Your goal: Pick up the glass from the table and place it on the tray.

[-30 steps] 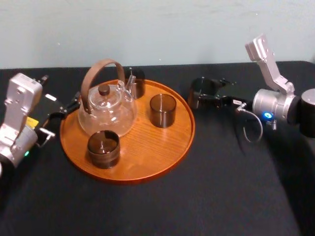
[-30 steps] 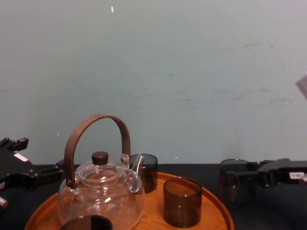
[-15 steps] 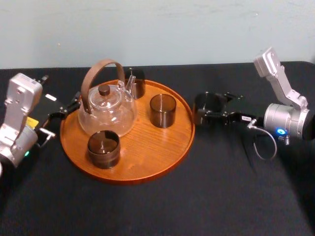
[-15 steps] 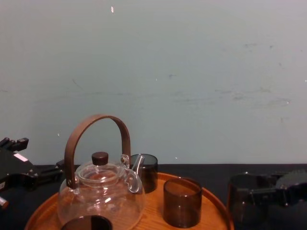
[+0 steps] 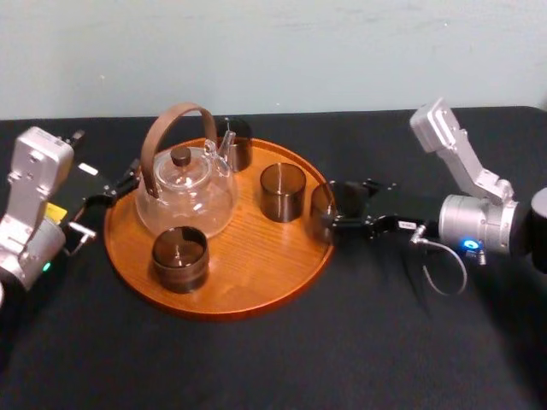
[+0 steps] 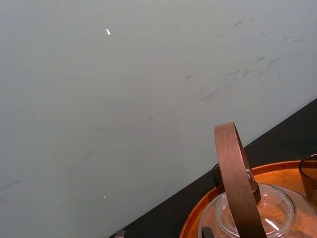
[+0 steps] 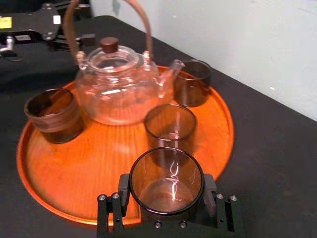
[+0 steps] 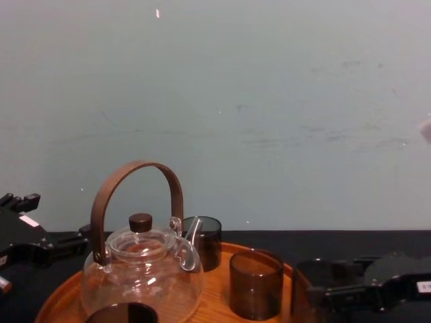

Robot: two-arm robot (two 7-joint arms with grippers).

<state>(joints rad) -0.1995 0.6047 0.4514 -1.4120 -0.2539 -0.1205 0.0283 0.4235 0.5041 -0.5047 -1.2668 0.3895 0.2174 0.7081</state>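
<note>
My right gripper [image 5: 332,207] is shut on the glass [image 5: 322,210], a dark smoked tumbler, with a finger touching each side of it. The glass [image 7: 167,181] stands upright over the right rim of the round wooden tray [image 5: 224,311]; I cannot tell whether its base touches. From the chest view the glass [image 8: 312,285] sits at the tray's right rim. The black table [image 5: 359,342] spreads wide around the tray. My left gripper [image 5: 126,181] rests parked beside the tray's left edge.
On the tray stand a glass teapot [image 5: 185,190] with a brown arched handle and three more dark glasses: one at the front left [image 5: 179,258], one in the middle [image 5: 282,191] close to the held glass, one at the back [image 5: 236,141]. The tray's front right is bare wood.
My right gripper has carried the glass left, from the table right of the tray to over the tray's right rim. The left arm has not moved.
</note>
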